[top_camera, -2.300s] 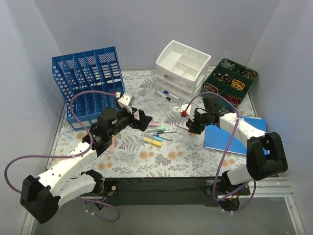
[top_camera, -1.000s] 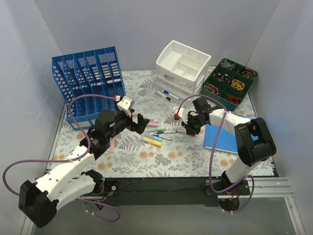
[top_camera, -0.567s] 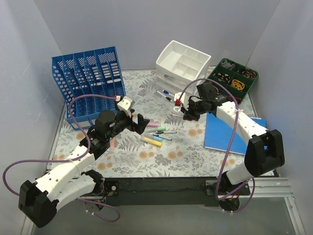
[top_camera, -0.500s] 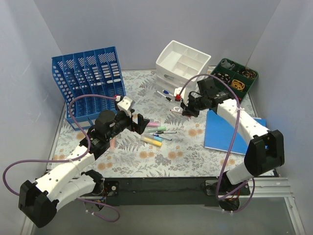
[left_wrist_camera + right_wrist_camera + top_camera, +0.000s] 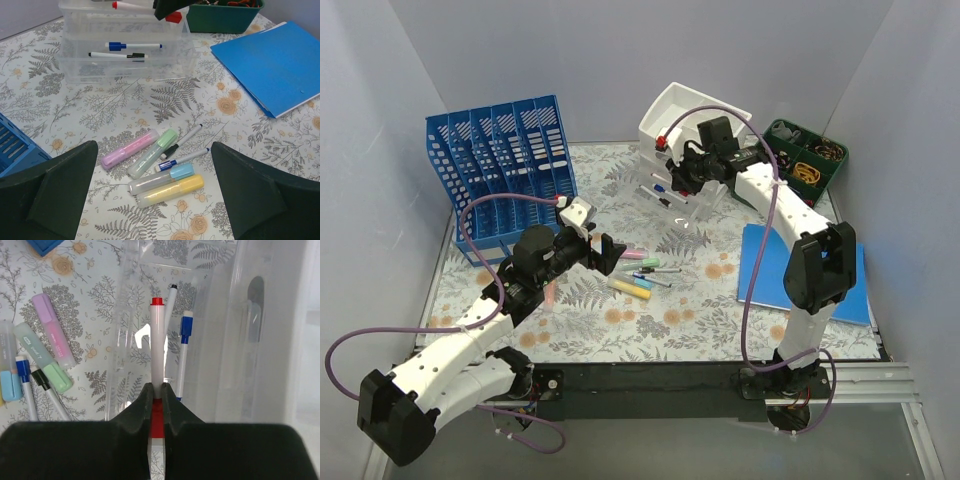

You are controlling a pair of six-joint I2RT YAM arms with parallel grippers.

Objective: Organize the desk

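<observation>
The desk (image 5: 582, 332) has a fern-and-flower print. My right gripper (image 5: 686, 166) is shut on a white marker with a red cap (image 5: 157, 335) and holds it above the pulled-out clear drawer (image 5: 663, 196) of the white drawer unit (image 5: 696, 132). A blue-capped marker (image 5: 184, 357) and a black-tipped pen (image 5: 171, 299) lie in that drawer. My left gripper (image 5: 611, 252) is open and empty above pink (image 5: 129, 149), green (image 5: 153, 152), blue-capped (image 5: 161, 179) and yellow (image 5: 171, 189) highlighters and two thin pens (image 5: 183, 150) mid-desk.
A blue file rack (image 5: 500, 168) stands at the back left. A green tray (image 5: 802, 165) of small items sits at the back right. A blue notebook (image 5: 820, 278) lies at the right, near the right arm's base.
My right gripper has carried the red-capped marker from mid-desk, beside the notebook, up and back to above the open drawer. The left arm has barely moved.
</observation>
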